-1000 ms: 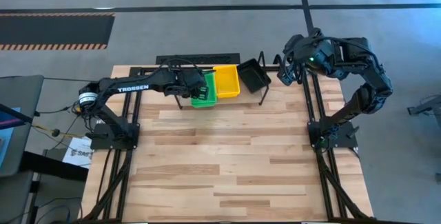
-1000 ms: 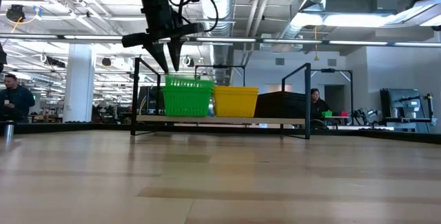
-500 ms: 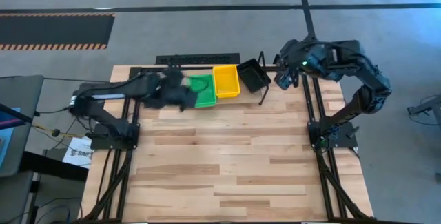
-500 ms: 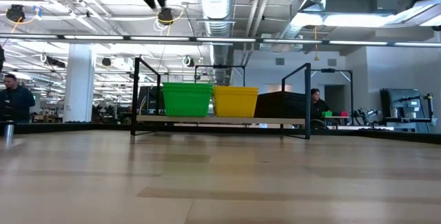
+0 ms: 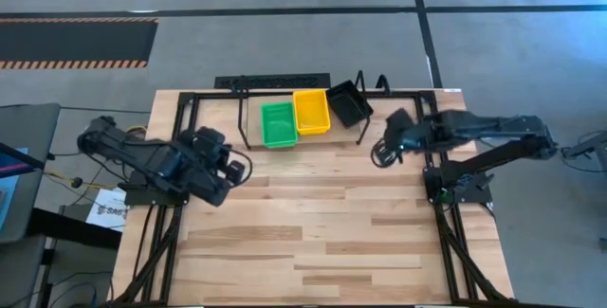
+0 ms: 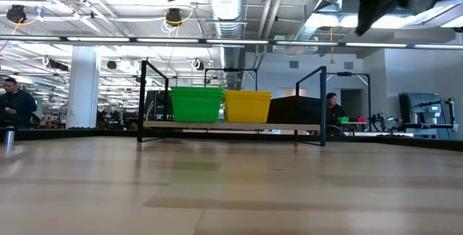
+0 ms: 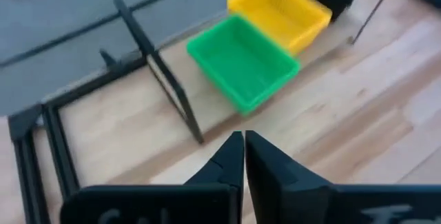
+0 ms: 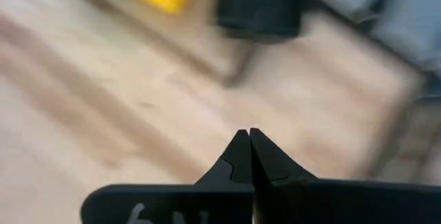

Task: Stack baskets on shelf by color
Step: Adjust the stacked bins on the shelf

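While the green basket (image 5: 279,123), yellow basket (image 5: 311,111) and black basket (image 5: 349,104) are sitting side by side on the shelf (image 5: 248,134), the left gripper (image 5: 230,164) and right gripper (image 5: 384,149) are hanging clenched and empty above the table (image 5: 313,223); the black basket is lying askew, so a passing arm is risking knocking it off the shelf's end

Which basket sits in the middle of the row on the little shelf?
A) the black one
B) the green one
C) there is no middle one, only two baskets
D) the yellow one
D: on the shelf the yellow basket stands between the green basket and the black basket, as the low view also shows.
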Motion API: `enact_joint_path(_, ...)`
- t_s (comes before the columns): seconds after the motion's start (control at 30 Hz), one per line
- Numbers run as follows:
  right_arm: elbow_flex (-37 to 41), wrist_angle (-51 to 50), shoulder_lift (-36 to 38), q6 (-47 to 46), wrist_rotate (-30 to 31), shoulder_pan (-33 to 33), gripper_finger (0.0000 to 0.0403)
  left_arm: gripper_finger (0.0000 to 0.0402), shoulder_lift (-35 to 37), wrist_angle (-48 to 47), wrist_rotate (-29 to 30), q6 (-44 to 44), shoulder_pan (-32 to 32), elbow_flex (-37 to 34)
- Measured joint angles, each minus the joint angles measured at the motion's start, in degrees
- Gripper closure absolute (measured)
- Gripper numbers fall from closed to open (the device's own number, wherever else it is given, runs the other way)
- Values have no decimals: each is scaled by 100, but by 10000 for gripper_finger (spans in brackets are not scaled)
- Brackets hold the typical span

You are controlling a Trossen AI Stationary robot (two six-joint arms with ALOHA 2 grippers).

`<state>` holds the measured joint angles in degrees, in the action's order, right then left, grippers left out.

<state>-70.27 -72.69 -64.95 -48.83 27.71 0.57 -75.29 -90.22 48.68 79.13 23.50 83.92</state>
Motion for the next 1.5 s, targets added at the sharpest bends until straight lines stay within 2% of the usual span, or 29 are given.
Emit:
enact_joint_path(0.1,1165,1825,563,-135,-428,42,403,400,179,18,-187,214,92,-340)
enact_joint_path(0.2,1824,3238,913,-123,-652,-259,403,401,320,47,-187,190,110,-504)
enact_joint_path(0.37,2095,4270,1074,256,-1031,-1236,403,401,380,379,-127,-333,81,-551)
enact_joint_path(0.57,2095,4107,953,186,-883,-2489,403,401,372,626,-67,-716,81,-551)
enact_joint_path(0.73,2095,3498,509,57,-807,-3205,403,401,371,622,-70,-988,79,-553)
enact_joint_path(0.83,2097,3225,70,-70,-823,-3313,403,401,371,620,-172,-1203,79,-553)
enact_joint_path(0.97,2095,3459,-585,-34,-1051,-3280,403,402,371,616,-325,-1475,79,-553)
enact_joint_path(1.13,2060,3805,-1224,609,-1232,-3499,403,401,371,617,-333,-1398,79,-553)
enact_joint_path(1.33,2102,3721,-940,1349,-1404,-3895,403,401,371,615,-232,-899,77,-555)
enact_joint_path(1.5,2106,3652,-394,1728,-882,-4335,403,401,371,617,87,-505,77,-555)
